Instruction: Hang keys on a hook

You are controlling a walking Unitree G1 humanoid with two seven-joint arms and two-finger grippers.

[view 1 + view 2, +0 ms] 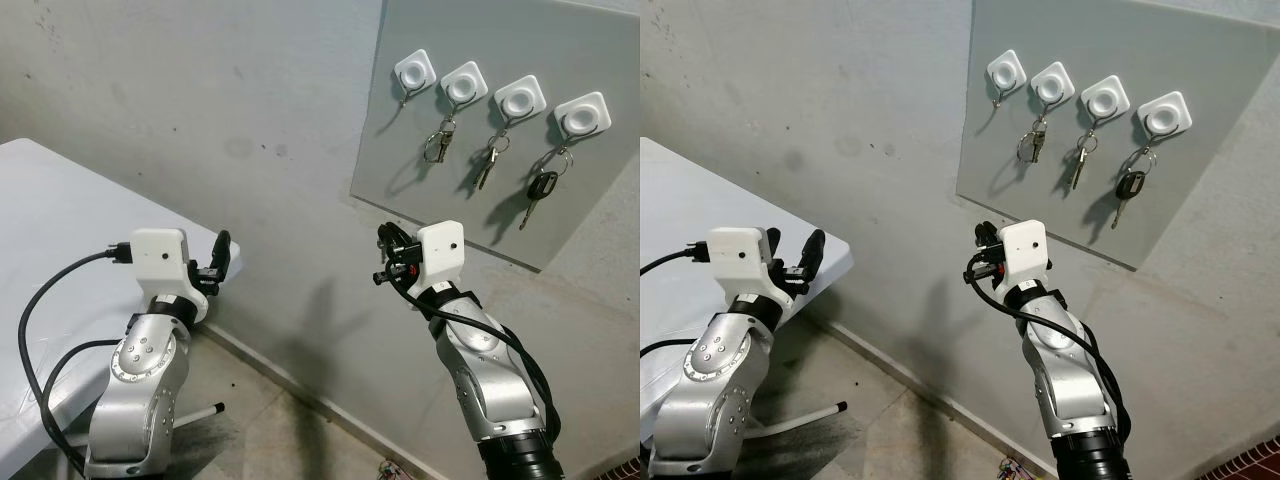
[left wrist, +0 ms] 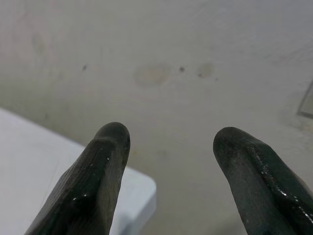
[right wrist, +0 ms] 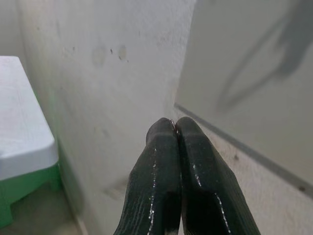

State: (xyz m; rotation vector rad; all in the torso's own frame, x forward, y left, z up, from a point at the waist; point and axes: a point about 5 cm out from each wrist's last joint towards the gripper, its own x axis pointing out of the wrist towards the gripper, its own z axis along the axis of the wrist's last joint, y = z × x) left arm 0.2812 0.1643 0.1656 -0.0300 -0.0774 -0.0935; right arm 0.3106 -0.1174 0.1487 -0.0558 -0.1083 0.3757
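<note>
While both silver arms reach forward, the left gripper (image 2: 168, 161) sits at eight o'clock over the white surface's (image 1: 40, 210) corner, fingers (image 2: 98, 176) spread wide and empty. Right gripper (image 3: 175, 128) at five o'clock, below the grey board (image 1: 560, 215), fingers pressed shut on nothing visible. Farther, on the board at one o'clock, a row of four white hooks: first hook (image 1: 414, 71) bare; second (image 1: 463, 84) carrying a key bunch (image 1: 438, 145); third (image 1: 519, 100) carrying keys (image 1: 488, 165); fourth (image 1: 582, 117) carrying a black-headed car key (image 1: 539, 190).
</note>
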